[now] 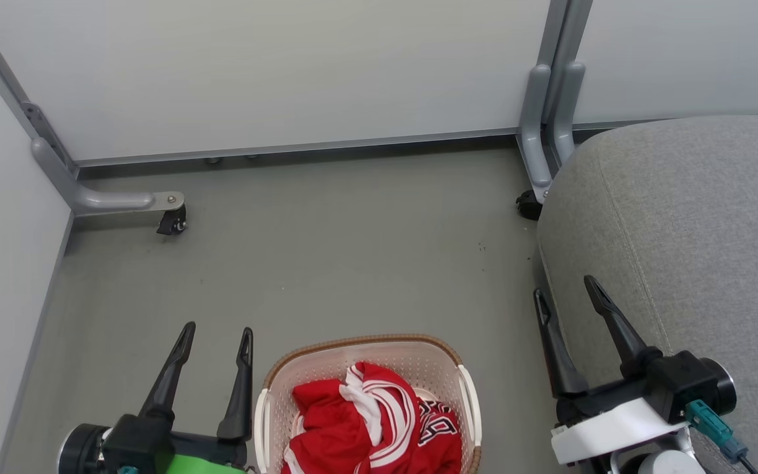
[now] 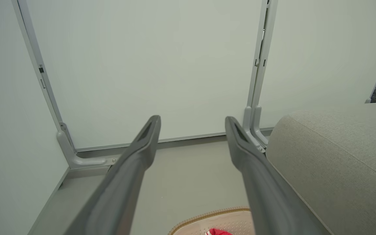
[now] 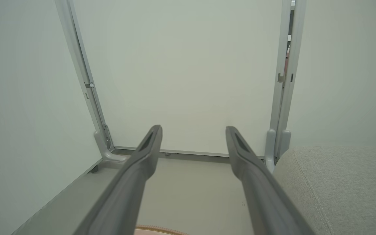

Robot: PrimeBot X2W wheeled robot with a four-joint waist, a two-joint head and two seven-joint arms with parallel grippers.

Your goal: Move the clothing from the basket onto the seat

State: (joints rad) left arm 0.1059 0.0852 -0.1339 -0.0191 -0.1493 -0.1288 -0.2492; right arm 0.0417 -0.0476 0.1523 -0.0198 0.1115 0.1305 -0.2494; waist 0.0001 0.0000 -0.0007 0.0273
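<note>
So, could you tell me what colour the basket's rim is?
The basket rim is brown and woven-looking; the head view shows it best.

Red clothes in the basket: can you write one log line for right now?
clothing: in basket | seat: right of basket | left hand: open, holding nothing | right hand: open, holding nothing

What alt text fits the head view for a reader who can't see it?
Red, white-striped clothing lies heaped in a cream basket on the grey floor, bottom centre. The left end effector hangs open beside the basket's left; the right end effector hangs open by the edge of the large grey seat at right.
</note>
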